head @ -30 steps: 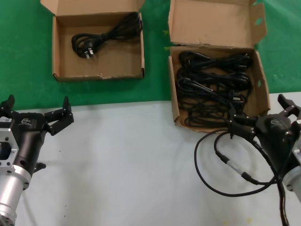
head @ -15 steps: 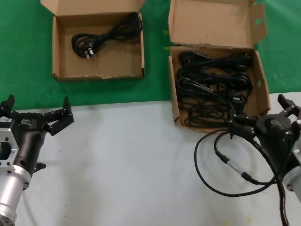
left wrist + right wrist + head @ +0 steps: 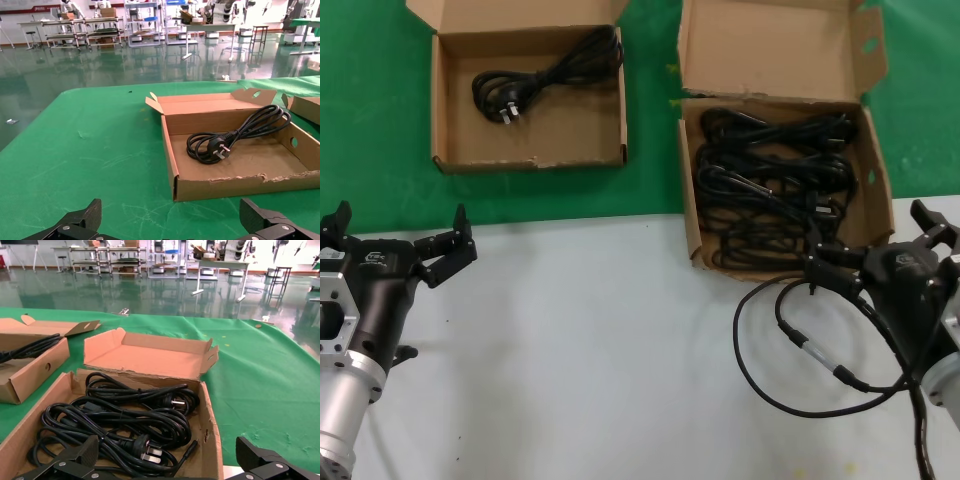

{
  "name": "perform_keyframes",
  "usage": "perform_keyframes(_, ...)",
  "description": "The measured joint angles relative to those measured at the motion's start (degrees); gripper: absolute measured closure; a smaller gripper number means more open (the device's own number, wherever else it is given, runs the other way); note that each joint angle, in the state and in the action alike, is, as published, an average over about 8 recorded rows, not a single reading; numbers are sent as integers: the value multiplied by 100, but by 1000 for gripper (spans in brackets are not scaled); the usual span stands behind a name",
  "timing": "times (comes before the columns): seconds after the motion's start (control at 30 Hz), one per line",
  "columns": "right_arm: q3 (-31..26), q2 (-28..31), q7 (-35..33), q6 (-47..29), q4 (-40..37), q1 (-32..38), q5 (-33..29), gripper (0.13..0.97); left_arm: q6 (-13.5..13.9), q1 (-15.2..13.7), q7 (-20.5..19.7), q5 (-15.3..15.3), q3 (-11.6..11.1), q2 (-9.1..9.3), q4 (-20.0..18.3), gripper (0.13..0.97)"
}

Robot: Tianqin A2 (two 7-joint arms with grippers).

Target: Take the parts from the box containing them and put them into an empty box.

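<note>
Corrugated cardboard, coiled rubber cords.
Both spread wide: left gripper (image 3: pixel 398 240) over bare white table (image 3: pixel 580 350); right gripper (image 3: pixel 885 245) at cord-filled larger box (image 3: pixel 686 200); one cord (image 3: pixel 545 72) in smaller box (image 3: pixel 445 100).

The left gripper (image 3: pixel 398 245) sits well above the table (image 3: pixel 600 350) near its left edge, its jaws spread wide apart with nothing between them. Its black wrist housing runs back toward the near left corner into a silver cylindrical forearm. In the left wrist view only the two black fingertips (image 3: pixel 75 222) show, set far apart.

The right gripper (image 3: pixel 880 250) sits over the table near its right edge, jaws likewise wide apart and holding nothing. Its black wrist body slopes back toward the near right corner, where a silver forearm section shows. The right wrist view shows its two black fingertips (image 3: pixel 70 462), well separated.
</note>
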Motion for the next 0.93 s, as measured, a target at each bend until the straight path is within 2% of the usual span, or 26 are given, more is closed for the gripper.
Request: perform_keyframes(0.93, 0, 0, 0, 0, 0, 0, 0, 129, 0, 0, 0, 0, 0, 0, 0, 132)
